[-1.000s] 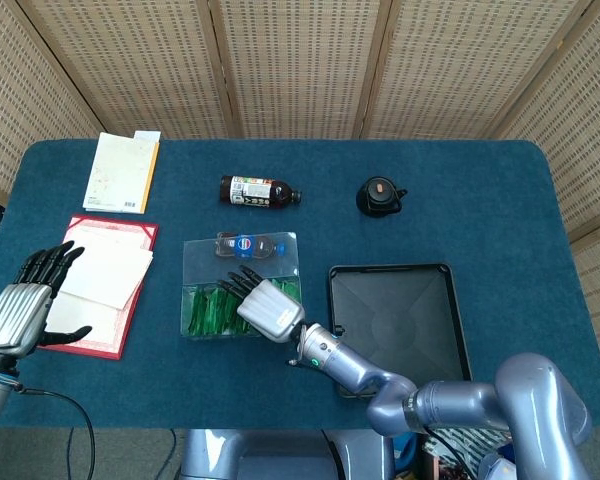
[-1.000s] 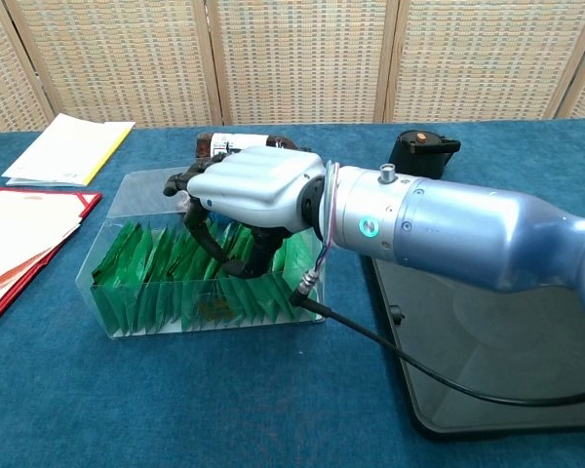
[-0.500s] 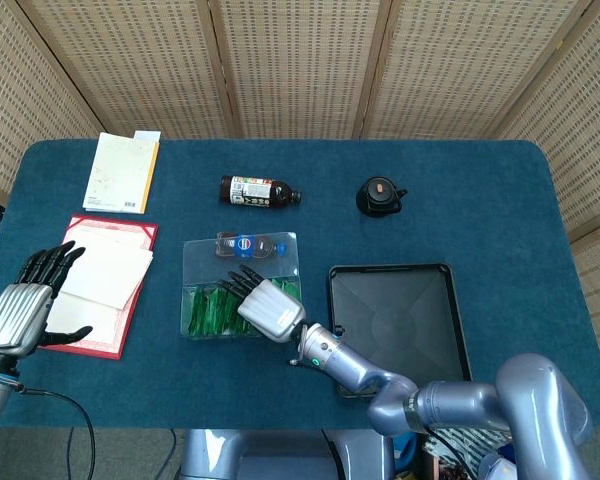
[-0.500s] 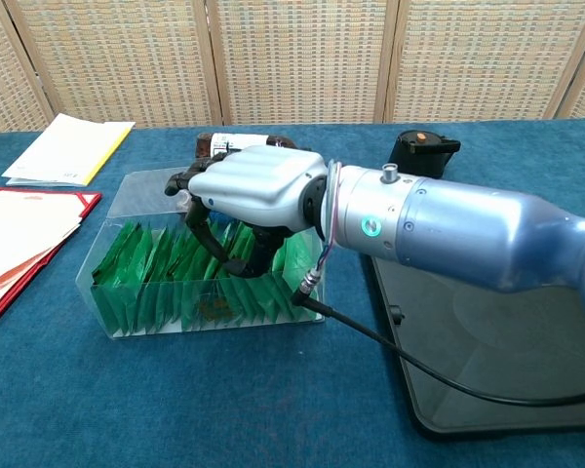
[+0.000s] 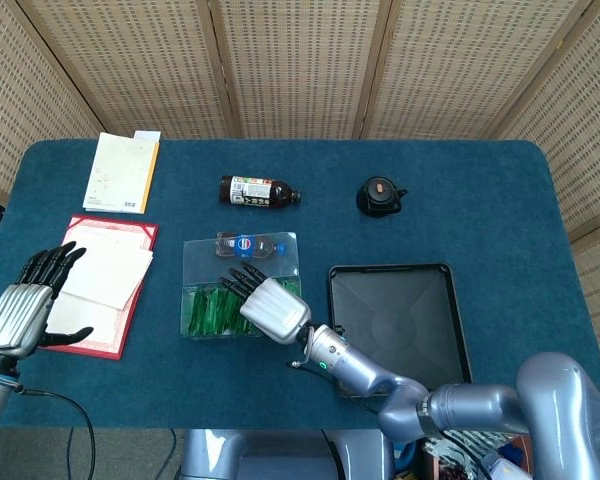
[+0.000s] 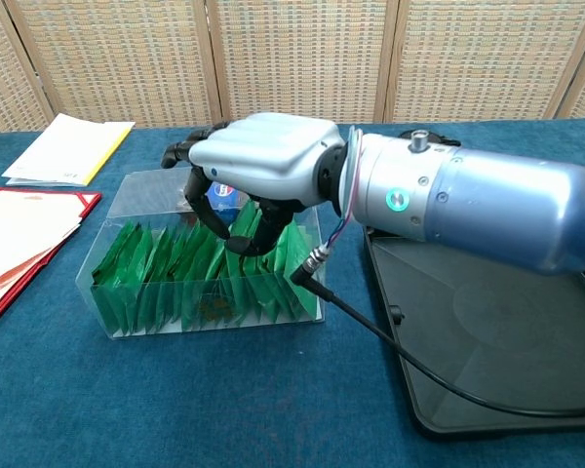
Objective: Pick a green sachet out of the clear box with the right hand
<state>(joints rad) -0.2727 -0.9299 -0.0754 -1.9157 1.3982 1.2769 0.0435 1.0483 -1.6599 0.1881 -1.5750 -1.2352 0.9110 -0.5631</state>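
Note:
The clear box (image 5: 192, 246) (image 6: 205, 308) holds a row of upright green sachets (image 5: 205, 310) (image 6: 156, 273) and a small blue-labelled bottle (image 5: 245, 244) (image 6: 222, 193) at its far end. My right hand (image 5: 272, 306) (image 6: 263, 164) hovers over the right part of the box, fingers pointing left. It pinches one green sachet (image 6: 242, 226) between thumb and finger, still in the row. My left hand (image 5: 25, 302) lies open at the table's left edge, beside the red folder, holding nothing.
A black tray (image 5: 395, 322) (image 6: 487, 327) lies right of the box. Behind it are a brown bottle (image 5: 258, 190) on its side and a black round object (image 5: 380, 196) (image 6: 424, 146). A red folder with papers (image 5: 100, 275) (image 6: 19, 229) and a pale booklet (image 5: 122, 172) lie at the left.
My right hand has risen slightly, its fingertips still among the sachet tops. The left hand has not moved.

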